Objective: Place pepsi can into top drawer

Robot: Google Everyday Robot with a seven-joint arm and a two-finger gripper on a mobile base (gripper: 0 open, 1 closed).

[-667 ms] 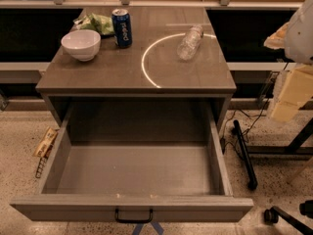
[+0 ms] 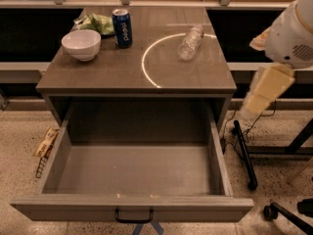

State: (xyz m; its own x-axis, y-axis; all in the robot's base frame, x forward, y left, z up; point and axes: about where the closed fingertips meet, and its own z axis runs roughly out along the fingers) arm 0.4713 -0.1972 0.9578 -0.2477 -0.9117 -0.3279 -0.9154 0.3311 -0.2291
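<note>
The pepsi can [image 2: 122,28] stands upright at the back left of the cabinet top, dark blue with white lettering and a silver top. The top drawer [image 2: 132,207] is pulled wide open below, and its grey inside holds nothing. My gripper [image 2: 263,93], with cream-coloured fingers under a white arm housing, hangs in the air at the right edge of the view. It is beside the cabinet's right side, far from the can, and holds nothing that I can see.
A white bowl [image 2: 81,44] sits left of the can, with a green snack bag [image 2: 96,22] behind them. A clear plastic bottle [image 2: 190,42] lies on its side at the back right. Black stand legs and cables [image 2: 244,153] lie on the floor to the right.
The arm and gripper at the right have shifted slightly left and down. The can, bowl, bottle and drawer have not moved.
</note>
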